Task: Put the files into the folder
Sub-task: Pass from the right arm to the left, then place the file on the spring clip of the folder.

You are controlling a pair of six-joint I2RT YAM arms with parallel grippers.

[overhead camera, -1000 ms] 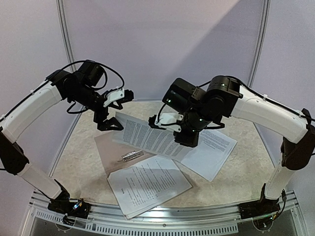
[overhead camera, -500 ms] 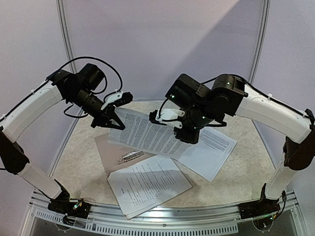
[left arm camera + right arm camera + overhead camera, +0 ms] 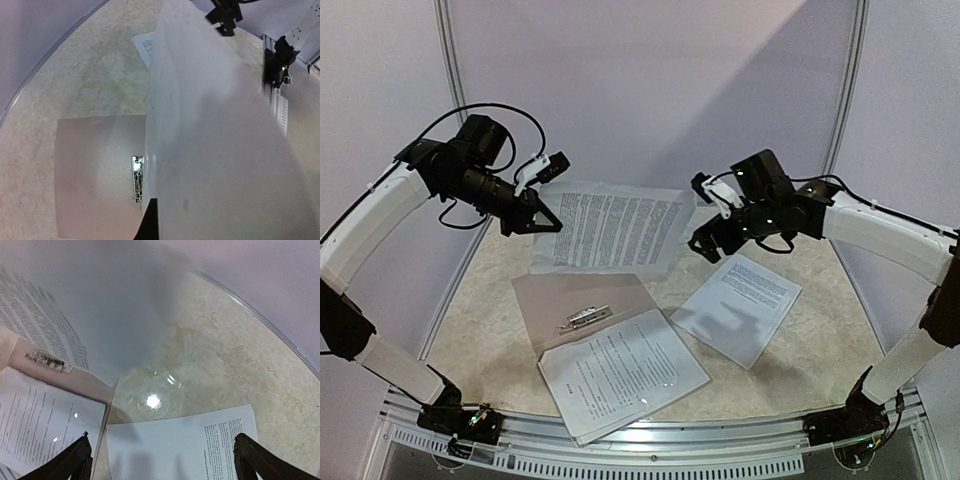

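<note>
My left gripper (image 3: pixel 548 222) is shut on the left edge of one of the files (image 3: pixel 618 228), a printed sheet that hangs in the air over the back of the table. In the left wrist view this sheet (image 3: pixel 215 150) fills most of the frame and hides the jaws but for one dark finger (image 3: pixel 149 230). The tan folder (image 3: pixel 545 305) lies open beneath, its silver clip (image 3: pixel 585 318) showing. A second file (image 3: pixel 620 375) lies on the folder's near right part. My right gripper (image 3: pixel 705 218) is open and empty, right of the lifted sheet, above a third file (image 3: pixel 175 445).
The third file (image 3: pixel 740 305) lies flat on the marbled table (image 3: pixel 490 340) at the right. A straight metal rim (image 3: pixel 460 255) bounds the table on the left and the purple wall stands close behind. The arms' base rail (image 3: pixel 640 450) runs along the near edge.
The left gripper closed on the sheet's left edge and holds it in the air. The right gripper let go of that sheet, opened wide and drew back to the right.
</note>
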